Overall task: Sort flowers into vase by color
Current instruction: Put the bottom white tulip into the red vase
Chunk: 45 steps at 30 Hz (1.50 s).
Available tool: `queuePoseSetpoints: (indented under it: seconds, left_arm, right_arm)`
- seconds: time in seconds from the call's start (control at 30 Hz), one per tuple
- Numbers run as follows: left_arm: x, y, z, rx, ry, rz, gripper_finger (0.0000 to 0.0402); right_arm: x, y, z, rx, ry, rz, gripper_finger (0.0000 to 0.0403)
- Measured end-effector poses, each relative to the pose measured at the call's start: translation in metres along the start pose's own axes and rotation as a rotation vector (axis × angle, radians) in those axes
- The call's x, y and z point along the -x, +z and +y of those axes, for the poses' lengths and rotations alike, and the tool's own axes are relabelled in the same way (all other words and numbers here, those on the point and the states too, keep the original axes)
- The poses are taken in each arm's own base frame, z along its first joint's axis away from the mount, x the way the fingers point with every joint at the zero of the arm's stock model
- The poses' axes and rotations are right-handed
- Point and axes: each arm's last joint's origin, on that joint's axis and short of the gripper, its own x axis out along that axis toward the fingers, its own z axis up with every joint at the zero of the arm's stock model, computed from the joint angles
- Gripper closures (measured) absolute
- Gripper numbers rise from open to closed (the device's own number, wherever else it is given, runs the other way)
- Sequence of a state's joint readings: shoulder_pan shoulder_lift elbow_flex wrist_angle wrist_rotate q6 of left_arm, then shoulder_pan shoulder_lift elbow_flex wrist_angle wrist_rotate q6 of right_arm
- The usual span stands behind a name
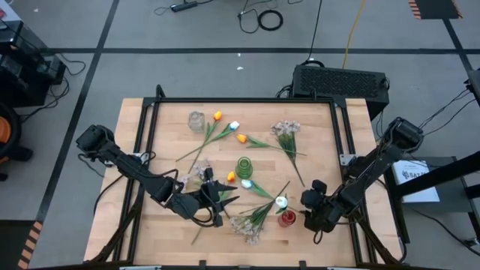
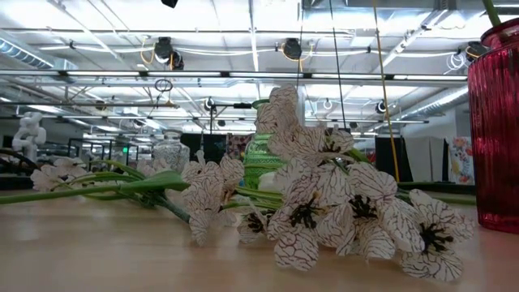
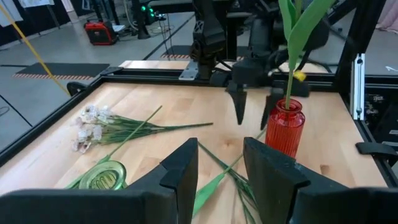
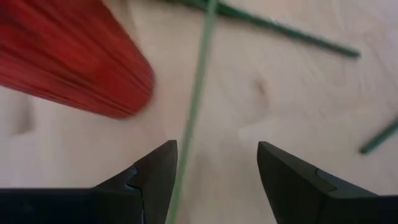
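Note:
A red vase (image 1: 286, 218) stands near the table's near edge with a white tulip (image 1: 280, 201) standing in it, its stem (image 3: 290, 74) upright. A green vase (image 1: 244, 166) is at the table's middle and a clear vase (image 1: 196, 120) toward the far side. Orange tulips (image 1: 241, 138), a white tulip (image 1: 234, 125) and pale sprays (image 1: 285, 129) lie flat on the wood. My right gripper (image 1: 306, 204) hangs open just right of the red vase (image 3: 285, 127). My left gripper (image 1: 214, 201) is open above loose stems (image 3: 211, 186), left of a spray (image 1: 247, 225).
A black frame (image 1: 247, 100) edges the table on all sides. Stems and leaves (image 1: 262, 191) crisscross between the green vase and the red vase. In the low view the near spray (image 2: 324, 203) fills the foreground, with the red vase (image 2: 495, 130) at its right. Bare wood (image 1: 330, 142) lies at the far right.

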<state>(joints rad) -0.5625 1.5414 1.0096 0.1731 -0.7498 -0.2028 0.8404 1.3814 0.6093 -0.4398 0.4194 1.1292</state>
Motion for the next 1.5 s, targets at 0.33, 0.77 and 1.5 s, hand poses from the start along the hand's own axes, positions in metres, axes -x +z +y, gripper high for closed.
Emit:
queuePoseSetpoints:
  seconds: [0.33, 0.77, 1.5]
  left_arm:
    - [-0.004, -0.006, -0.003, -0.012, 0.004, 0.015, 0.0265]
    - [-0.018, -0.017, -0.001, -0.006, 0.035, 0.044, 0.0265]
    - [-0.018, -0.017, -0.001, -0.015, 0.036, 0.044, 0.0265]
  right_arm:
    - [-0.006, -0.011, 0.011, 0.041, 0.014, -0.017, 0.0188]
    - [-0.022, -0.021, 0.012, 0.039, -0.05, 0.01, 0.025]
    - [-0.009, -0.014, 0.012, 0.0, 0.0, -0.007, 0.0399]
